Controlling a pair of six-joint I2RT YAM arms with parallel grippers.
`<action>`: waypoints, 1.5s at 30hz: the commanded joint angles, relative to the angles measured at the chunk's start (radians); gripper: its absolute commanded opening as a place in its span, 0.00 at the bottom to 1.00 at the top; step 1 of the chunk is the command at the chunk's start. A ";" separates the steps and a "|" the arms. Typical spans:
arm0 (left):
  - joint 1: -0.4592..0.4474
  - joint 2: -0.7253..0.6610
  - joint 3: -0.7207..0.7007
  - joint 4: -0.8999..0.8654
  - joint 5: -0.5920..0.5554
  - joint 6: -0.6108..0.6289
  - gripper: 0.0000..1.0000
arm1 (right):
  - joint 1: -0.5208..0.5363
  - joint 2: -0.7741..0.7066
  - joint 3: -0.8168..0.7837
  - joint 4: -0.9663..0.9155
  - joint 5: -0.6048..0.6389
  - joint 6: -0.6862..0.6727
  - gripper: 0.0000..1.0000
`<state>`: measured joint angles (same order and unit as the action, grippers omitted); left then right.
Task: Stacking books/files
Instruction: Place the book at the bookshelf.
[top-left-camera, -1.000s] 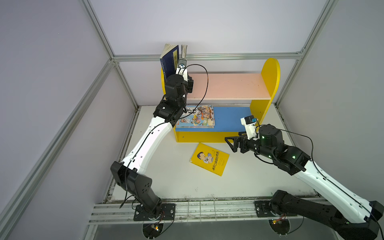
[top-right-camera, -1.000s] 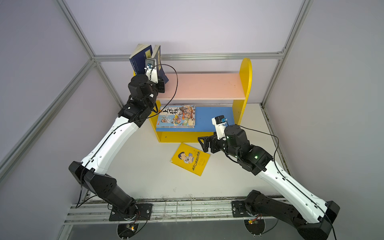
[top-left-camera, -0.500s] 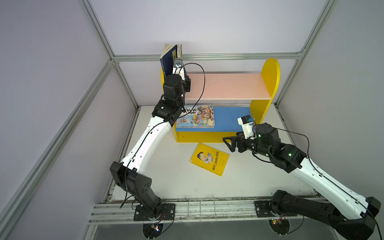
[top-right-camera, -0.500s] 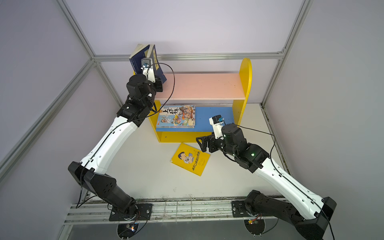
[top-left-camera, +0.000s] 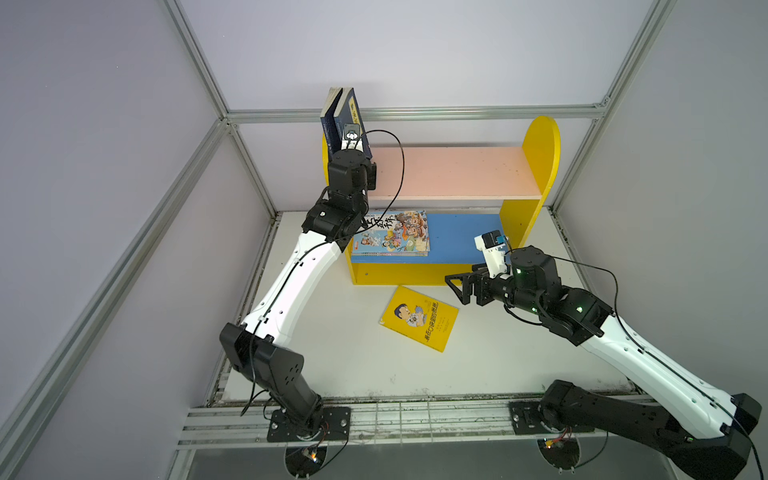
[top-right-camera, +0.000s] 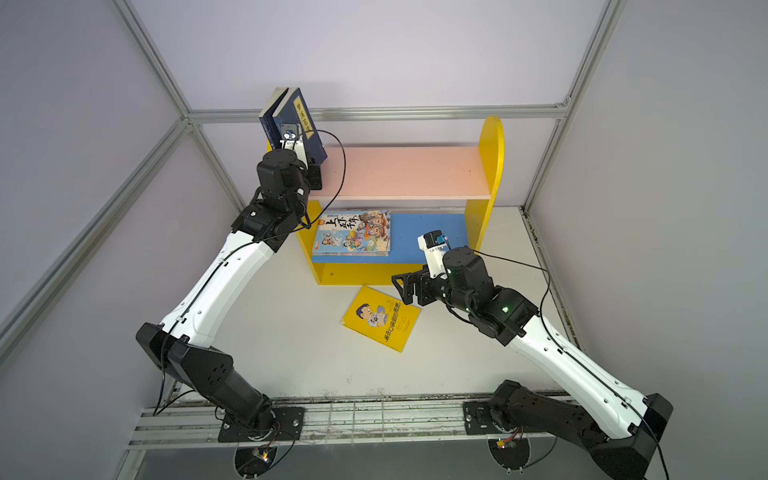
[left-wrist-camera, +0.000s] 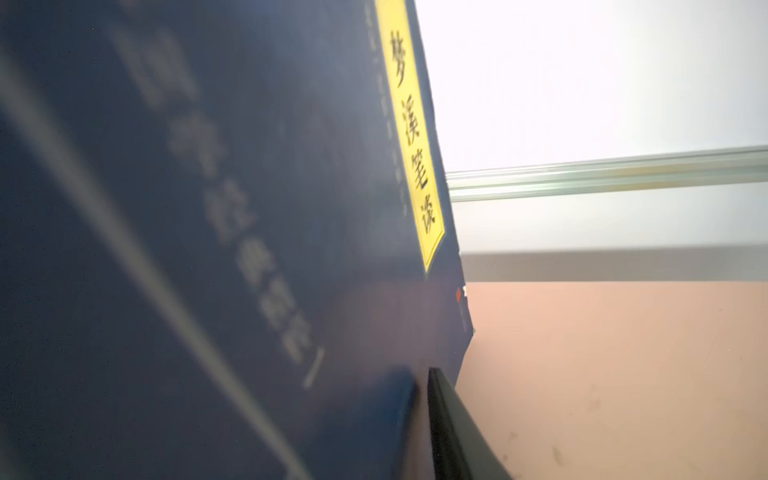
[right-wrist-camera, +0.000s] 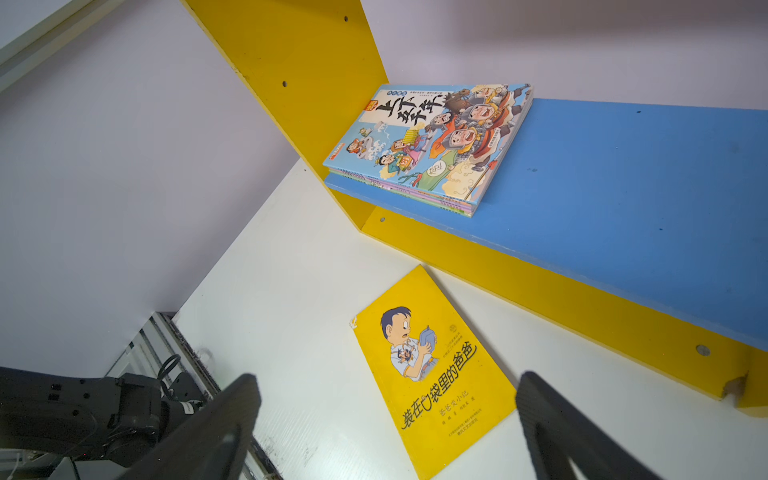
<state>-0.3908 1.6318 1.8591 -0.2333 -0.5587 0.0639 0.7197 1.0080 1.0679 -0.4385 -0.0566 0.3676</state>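
Two navy books (top-left-camera: 338, 118) stand on edge at the left end of the shelf's pink top board (top-left-camera: 453, 170); the nearer one (left-wrist-camera: 291, 208) carries a yellow title strip and leans on the other. My left gripper (top-left-camera: 352, 146) is at that book's lower edge. Its one visible finger (left-wrist-camera: 446, 415) stands a thin gap off the cover; the other finger is hidden behind the book. A yellow cartoon-boy book (top-left-camera: 419, 318) (right-wrist-camera: 432, 374) lies flat on the table. My right gripper (top-left-camera: 459, 289) (right-wrist-camera: 388, 380) hovers open over its right corner, empty.
A stack of thin cartoon-cover books (top-left-camera: 392, 232) (right-wrist-camera: 428, 145) lies on the blue lower shelf (top-left-camera: 461, 237). The shelf has yellow side panels (top-left-camera: 540, 158) and a yellow front board (right-wrist-camera: 540, 286) close behind the yellow book. Aluminium frame rails (top-left-camera: 457, 112) bound the cell.
The left arm has tipped the nearer navy book up against the other one, and its jaws have loosened. The right arm has crept left toward the yellow book.
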 joint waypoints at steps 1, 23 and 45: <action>0.001 -0.027 -0.013 -0.024 -0.009 -0.033 0.42 | 0.001 -0.002 0.009 0.008 -0.006 0.002 1.00; 0.001 -0.076 -0.030 -0.115 -0.007 -0.108 0.70 | 0.000 0.025 0.033 0.004 -0.023 0.001 1.00; 0.002 -0.146 -0.104 -0.118 0.021 -0.182 0.81 | 0.001 0.105 0.149 0.006 -0.034 -0.018 1.00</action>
<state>-0.3962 1.4998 1.7622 -0.3393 -0.4599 -0.0891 0.7197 1.1061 1.2037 -0.4450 -0.0822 0.3637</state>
